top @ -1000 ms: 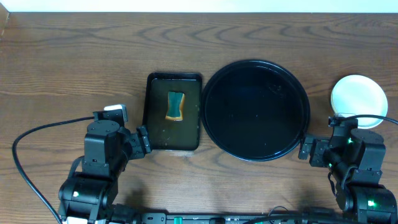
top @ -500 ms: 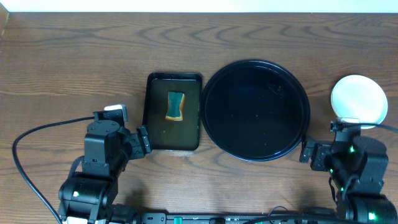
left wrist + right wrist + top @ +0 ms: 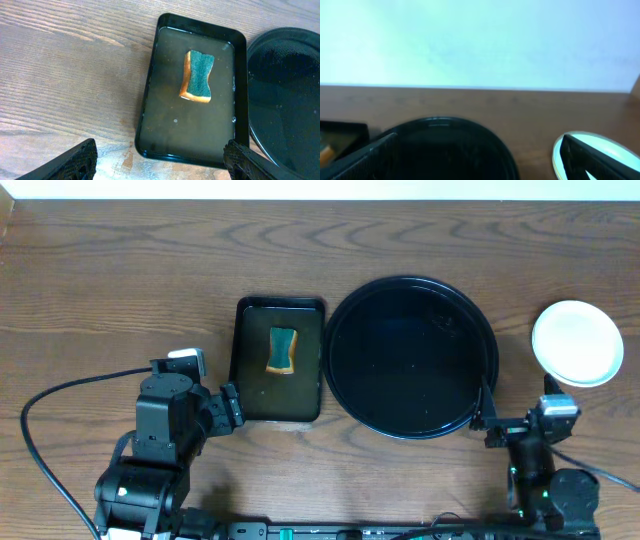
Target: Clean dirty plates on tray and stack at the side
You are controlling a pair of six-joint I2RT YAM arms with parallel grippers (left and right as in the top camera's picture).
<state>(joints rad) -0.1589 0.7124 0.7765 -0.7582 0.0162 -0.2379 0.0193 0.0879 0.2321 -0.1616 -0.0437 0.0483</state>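
Brown wood-grain desk (image 3: 120, 280): round glossy black tray (image 3: 410, 358) bare, pale round plates (image 3: 577, 342) apparently stacked right of it.
Left claw (image 3: 159, 161) and right claw (image 3: 477, 160) gape empty; a stray right-arm swing could topple that stack.

Wood-grain tabletop (image 3: 120, 270) — rectangular basin (image 3: 255, 395), round black tray (image 3: 410, 360) just beside it, pale plate (image 3: 577, 342) apart at right

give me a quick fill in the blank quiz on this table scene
1. Seen from overhead, the plates sit to the ____ of the tray.
2. The sponge lies in the basin with its ____ side up.
3. The left gripper and right gripper are both ____.
Missing words: right; green; open.
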